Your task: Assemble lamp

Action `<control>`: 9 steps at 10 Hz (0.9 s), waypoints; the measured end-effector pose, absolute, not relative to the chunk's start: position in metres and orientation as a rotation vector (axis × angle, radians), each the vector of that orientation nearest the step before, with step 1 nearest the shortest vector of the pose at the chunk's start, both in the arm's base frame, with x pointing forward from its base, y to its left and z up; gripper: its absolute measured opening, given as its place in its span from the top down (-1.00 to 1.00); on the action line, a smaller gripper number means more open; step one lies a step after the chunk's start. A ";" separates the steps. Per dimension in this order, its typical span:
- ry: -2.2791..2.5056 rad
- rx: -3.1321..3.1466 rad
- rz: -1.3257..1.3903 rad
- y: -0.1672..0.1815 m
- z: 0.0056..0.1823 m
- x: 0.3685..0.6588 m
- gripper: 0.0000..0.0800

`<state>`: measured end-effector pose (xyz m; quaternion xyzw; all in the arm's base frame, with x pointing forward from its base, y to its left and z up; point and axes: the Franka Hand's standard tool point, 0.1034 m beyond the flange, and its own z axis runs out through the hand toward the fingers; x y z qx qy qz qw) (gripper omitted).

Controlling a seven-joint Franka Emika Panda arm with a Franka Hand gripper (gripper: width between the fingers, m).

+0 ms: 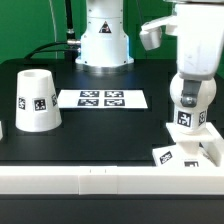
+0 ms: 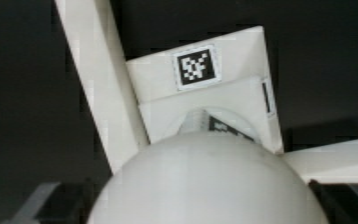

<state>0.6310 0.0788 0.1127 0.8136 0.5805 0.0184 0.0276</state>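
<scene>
Currently roughly mid-assembly, by my reading. Shade [image 1: 35, 100] stands near the bench's left edge, mouth down, alone; nothing is seen in or under it, not yet fitted. Marker board [image 1: 102, 98] lies at bench centre. At the front right corner sits the base [image 1: 172, 155], against the front-edge rail [image 1: 80, 180]. Gripper [image 1: 190, 104] appears clenched on the bulb [image 1: 187, 120], upright directly over the base; seated or just above, cannot tell. Wrist view: bulb [image 2: 202, 185] above base [image 2: 202, 75]. Remaining: seat bulb, add shade.
</scene>
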 end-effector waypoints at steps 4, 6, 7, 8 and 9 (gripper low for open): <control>1.460 2.729 0.069 0.079 0.113 0.631 -0.44; 1.260 2.838 0.076 0.080 0.112 0.630 -0.44; 1.086 2.922 0.085 0.081 0.112 0.630 -0.44; 0.920 2.984 0.093 0.083 0.112 0.630 -0.44; 0.744 3.035 0.097 0.085 0.112 0.630 -0.44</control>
